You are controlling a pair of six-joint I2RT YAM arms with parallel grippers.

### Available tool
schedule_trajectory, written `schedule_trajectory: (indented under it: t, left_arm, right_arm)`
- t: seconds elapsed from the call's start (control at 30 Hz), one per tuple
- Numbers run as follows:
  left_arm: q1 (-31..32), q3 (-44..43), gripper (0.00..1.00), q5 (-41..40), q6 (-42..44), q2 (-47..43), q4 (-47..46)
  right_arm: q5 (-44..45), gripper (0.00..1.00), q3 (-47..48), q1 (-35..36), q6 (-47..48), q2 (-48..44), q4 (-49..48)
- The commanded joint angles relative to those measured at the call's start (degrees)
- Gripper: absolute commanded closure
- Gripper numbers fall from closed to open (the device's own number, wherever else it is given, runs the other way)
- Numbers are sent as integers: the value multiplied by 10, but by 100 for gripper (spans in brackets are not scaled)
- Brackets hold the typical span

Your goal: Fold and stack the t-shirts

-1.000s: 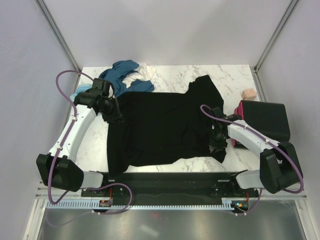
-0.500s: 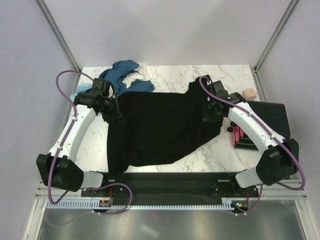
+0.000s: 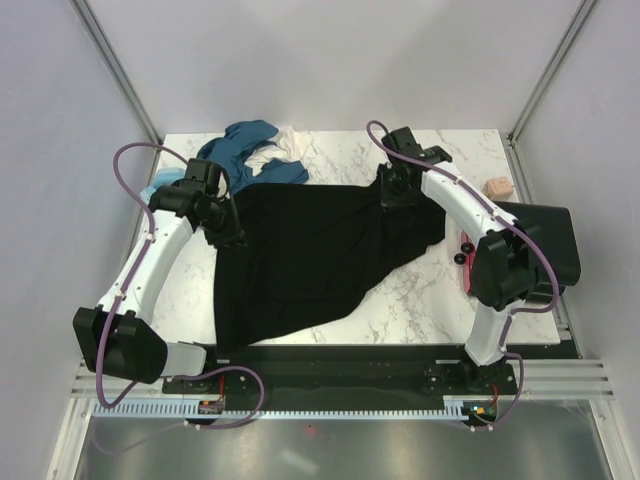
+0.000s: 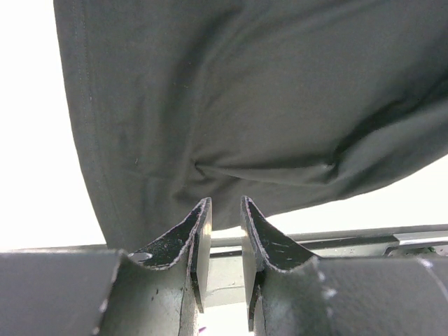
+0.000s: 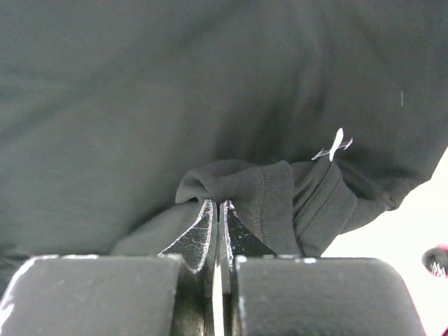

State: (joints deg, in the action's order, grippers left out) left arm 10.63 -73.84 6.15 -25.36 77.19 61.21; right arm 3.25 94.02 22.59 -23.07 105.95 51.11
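A black t-shirt [image 3: 310, 250] lies spread across the middle of the table. My right gripper [image 3: 392, 192] is at its far right part, shut on a bunched fold of the black cloth [image 5: 238, 182], which wraps round my fingertips [image 5: 218, 204]. My left gripper [image 3: 230, 235] is at the shirt's left edge. In the left wrist view its jaws [image 4: 224, 203] stand a narrow gap apart with nothing between them, and the tips reach the shirt's edge [image 4: 231, 105]. A creased spot sits just above the left tip.
A heap of teal-blue [image 3: 245, 150], white [image 3: 270, 155] and light blue [image 3: 158, 186] shirts lies at the far left. A black and magenta case with small black wheels lies at the right edge. A small pinkish-beige block [image 3: 497, 186] is behind it.
My right gripper moved from the near right to the far side, pulling the shirt's right side away from the near edge. The left arm has not moved.
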Motion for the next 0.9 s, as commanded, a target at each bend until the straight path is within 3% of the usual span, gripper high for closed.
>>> schedule_trajectory:
  t: [0.0, 0.37, 0.43, 0.5, 0.6, 0.73, 0.87]
  left_arm:
    - [2, 5, 70, -2, -1, -20, -1]
    - [2, 20, 70, 3, -9, -12, -7]
    - [2, 20, 70, 6, -10, -7, -7]
    - [2, 19, 70, 6, -10, -3, -9]
    - [2, 19, 70, 6, -10, -2, -11]
    - [2, 21, 70, 7, -8, 2, -14]
    - [2, 25, 70, 14, -7, 8, -22]
  right_arm:
    - [-17, 100, 99, 12, 12, 44, -15]
    - [-52, 97, 270, 24, 18, 200, -3]
    - [-55, 68, 280, 26, 21, 217, -4]
    - [-53, 61, 280, 29, 20, 226, -2]
    - [-10, 57, 250, 31, 20, 183, -1]
    - [78, 53, 139, 30, 12, 73, -7]
    - [71, 53, 15, 30, -15, -31, -7]
